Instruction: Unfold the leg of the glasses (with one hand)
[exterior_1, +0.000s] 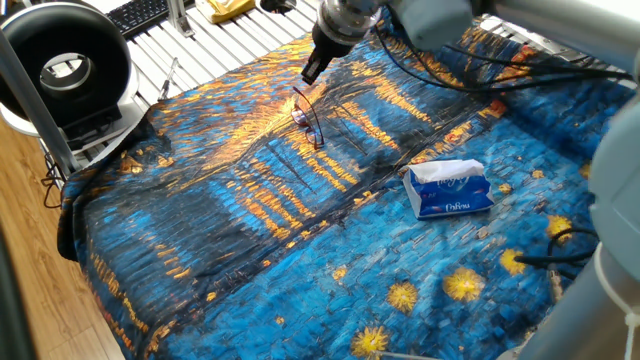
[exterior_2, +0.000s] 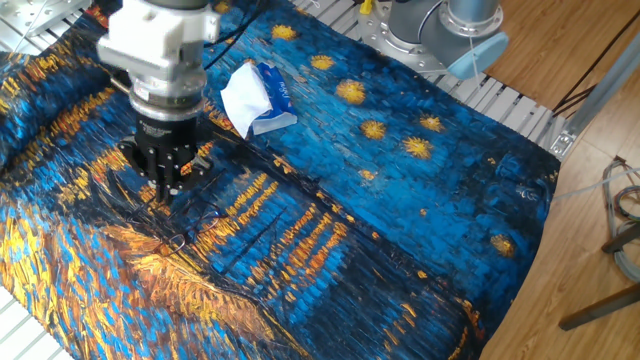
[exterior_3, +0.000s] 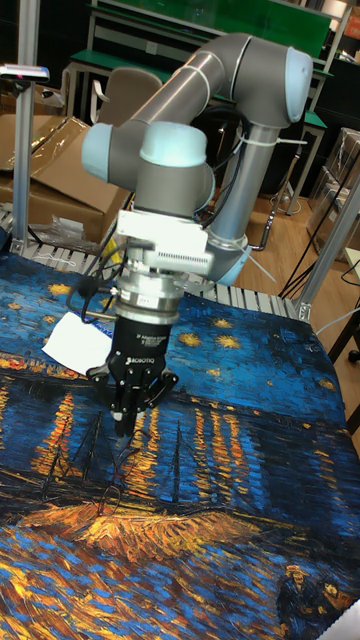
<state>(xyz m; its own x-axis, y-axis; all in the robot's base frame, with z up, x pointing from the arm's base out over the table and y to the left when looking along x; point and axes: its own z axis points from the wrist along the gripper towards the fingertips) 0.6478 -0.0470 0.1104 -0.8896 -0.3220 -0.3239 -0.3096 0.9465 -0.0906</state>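
Observation:
The glasses (exterior_1: 309, 117) are a thin dark wire frame with purplish lenses, lying on the blue and orange painted cloth (exterior_1: 300, 230) near its far side. My gripper (exterior_1: 310, 71) hangs just above and behind them, pointing down, with its fingers drawn together and nothing seen between them. In the other fixed view the gripper (exterior_2: 171, 185) stands over the dark part of the cloth, and the glasses show only as faint wire (exterior_2: 207, 215) just in front of it. In the tall view the fingertips (exterior_3: 122, 430) meet in a point close above the cloth.
A blue and white tissue pack (exterior_1: 448, 188) lies on the cloth to the right of the glasses. A black round fan (exterior_1: 65, 65) stands at the table's left corner, with a keyboard (exterior_1: 137, 13) behind it. The arm's base (exterior_2: 440, 35) sits at the near right edge.

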